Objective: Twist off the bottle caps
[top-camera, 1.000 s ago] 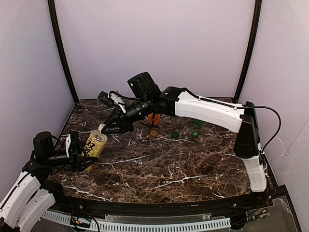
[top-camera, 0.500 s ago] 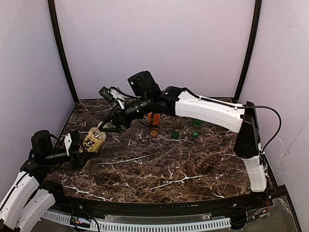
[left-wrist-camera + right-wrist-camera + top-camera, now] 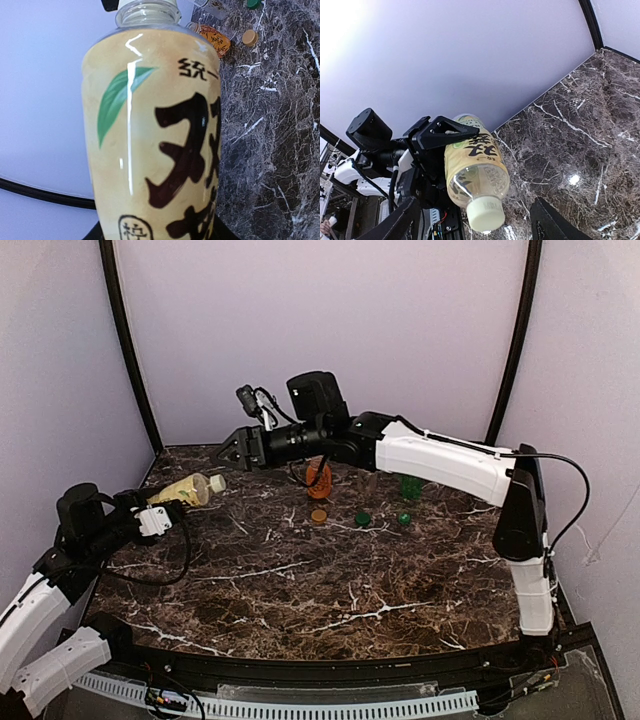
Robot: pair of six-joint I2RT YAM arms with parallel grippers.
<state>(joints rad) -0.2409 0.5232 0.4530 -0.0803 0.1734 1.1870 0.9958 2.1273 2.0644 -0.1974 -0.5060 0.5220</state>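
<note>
Bottle [image 3: 155, 140] clamped by its body in left jaws, held off counter [image 3: 300, 580] | pale yellow cap [image 3: 485, 214] on its neck, just ahead of right jaws, apart | right jaws spread wide, empty | 3 on counter: tan-gold cap [image 3: 318, 514], dark green cap [image 3: 362, 518], bright green cap [image 3: 404, 518]

My bench [image 3: 330, 590] is dark brown stone with thin white lines all over it. Three little caps lie on it near the back, in a row. The tan-gold cap [image 3: 318, 515] is on the left, the dark green cap [image 3: 362, 518] is in the middle, and the bright green cap [image 3: 403, 518] is on the right. An orange bottle [image 3: 320, 480] sits just behind the tan-gold cap.
</note>
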